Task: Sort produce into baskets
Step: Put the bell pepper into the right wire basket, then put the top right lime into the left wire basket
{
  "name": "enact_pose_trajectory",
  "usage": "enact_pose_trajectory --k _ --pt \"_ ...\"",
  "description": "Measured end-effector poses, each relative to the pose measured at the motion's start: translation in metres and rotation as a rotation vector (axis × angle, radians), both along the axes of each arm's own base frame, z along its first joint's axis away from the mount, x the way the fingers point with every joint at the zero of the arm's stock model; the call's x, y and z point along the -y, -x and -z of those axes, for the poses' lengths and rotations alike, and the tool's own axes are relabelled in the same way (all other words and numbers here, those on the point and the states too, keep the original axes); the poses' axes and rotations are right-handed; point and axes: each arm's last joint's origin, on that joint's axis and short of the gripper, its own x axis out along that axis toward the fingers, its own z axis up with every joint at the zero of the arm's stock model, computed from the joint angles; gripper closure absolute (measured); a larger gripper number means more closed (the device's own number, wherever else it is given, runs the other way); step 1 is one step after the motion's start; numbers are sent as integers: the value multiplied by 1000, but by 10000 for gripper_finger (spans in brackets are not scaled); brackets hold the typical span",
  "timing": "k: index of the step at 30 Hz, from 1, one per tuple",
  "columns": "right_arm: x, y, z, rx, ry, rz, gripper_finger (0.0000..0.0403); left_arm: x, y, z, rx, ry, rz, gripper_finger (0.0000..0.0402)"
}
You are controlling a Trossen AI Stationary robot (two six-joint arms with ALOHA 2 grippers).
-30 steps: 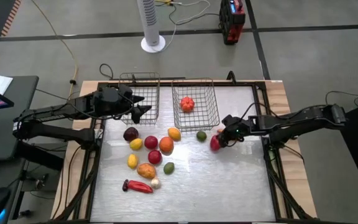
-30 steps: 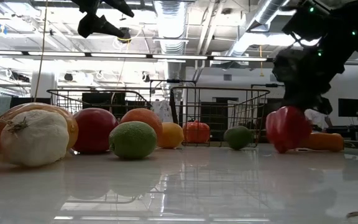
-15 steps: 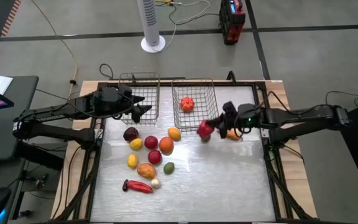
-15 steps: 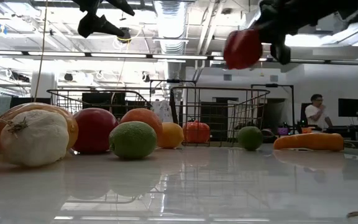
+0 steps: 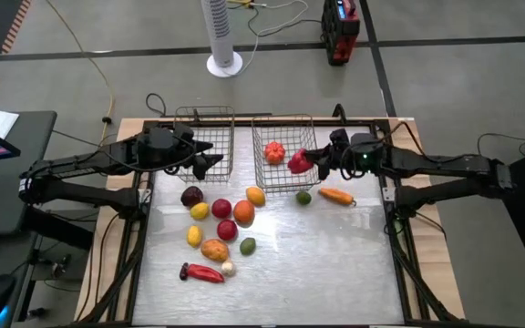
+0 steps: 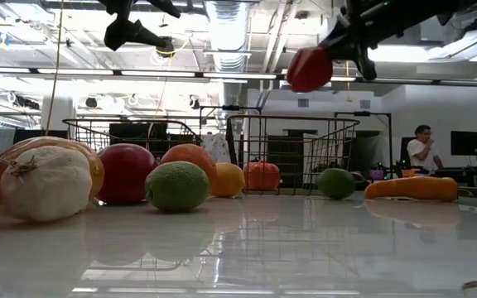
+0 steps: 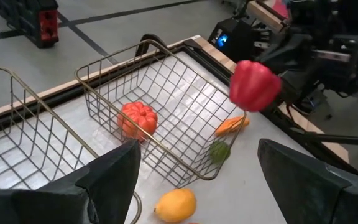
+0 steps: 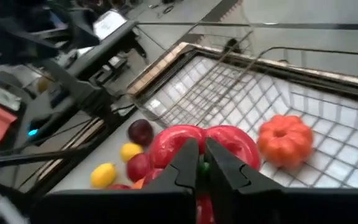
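Note:
My right gripper [image 5: 315,161] is shut on a red pepper [image 5: 299,162] and holds it in the air over the right wire basket [image 5: 285,117], at its right side; the pepper also shows in the low view [image 6: 309,69] and the left wrist view [image 7: 253,85]. An orange ribbed round [image 5: 274,152] lies in that basket. My left gripper [image 5: 210,162] is open and empty above the left basket [image 5: 204,110]. The other produce [image 5: 221,219] lies on the table near the baskets. A carrot [image 5: 335,195] and a green round [image 5: 303,197] lie farther right. My right gripper pinches the red pepper at its top [image 8: 216,142] between its two fingers; a bit of green shows between them. The fingers come from the table's right side, slanting down. The pepper is lifted clear of table and basket and sticks out beyond the fingertips.
A red chili [image 5: 201,272] and white garlic [image 5: 228,268] lie nearest the front edge. The table's right half and front part have free room. A black frame runs round the table. A person [image 6: 421,149] shows in the room beyond.
My right gripper has lifted the red pepper off the table and carried it up and toward the far left, to above the right basket. The carrot, hidden by my right arm in the high view before, now shows there. The green round has shifted a little toward the right.

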Motion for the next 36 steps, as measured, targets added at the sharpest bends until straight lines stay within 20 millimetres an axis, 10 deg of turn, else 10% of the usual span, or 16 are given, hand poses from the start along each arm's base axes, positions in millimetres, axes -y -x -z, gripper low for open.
enact_pose_trajectory --k 14,22,36 --pt "12 -1 14 -66 -155 -81 107 1 -1 -1 16 10 52 90" --pt "-47 11 30 -326 -187 -261 100 2 -1 -1 6 5 63 90" --pt "-102 -13 97 -486 -183 24 79 1 -1 0 -1 -13 57 90"
